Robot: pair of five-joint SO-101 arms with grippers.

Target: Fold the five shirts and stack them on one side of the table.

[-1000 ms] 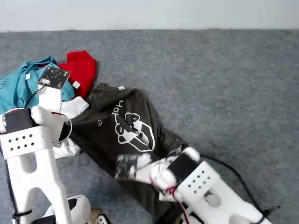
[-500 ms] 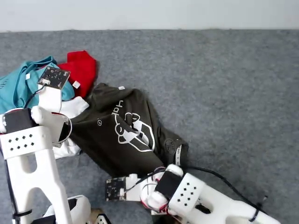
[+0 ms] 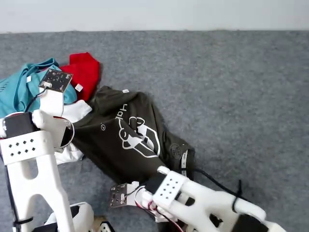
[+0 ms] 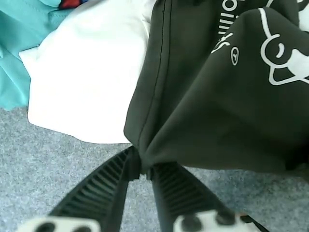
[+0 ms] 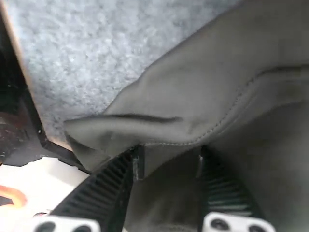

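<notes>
A dark shirt (image 3: 130,130) with a white print lies crumpled across the middle of the grey table (image 3: 231,96). My left gripper (image 4: 142,166) is shut on a pinched edge of the dark shirt (image 4: 217,96), beside the white shirt (image 4: 87,82). The left arm (image 3: 29,145) stands at the left. My right gripper (image 5: 169,162) is open near the table's front edge, its fingers astride the hem of the dark shirt (image 5: 231,72). The right arm (image 3: 174,193) covers that spot in the high view.
A teal shirt (image 3: 19,87), a red shirt (image 3: 84,70) and a white shirt (image 3: 77,110) are heaped at the back left. The table's front edge (image 5: 24,82) runs close beside the right gripper. The grey surface on the right is bare.
The right arm has swung from above the dark shirt's lower part down to the shirt's hem at the front edge. The left arm has kept still, holding the shirt.
</notes>
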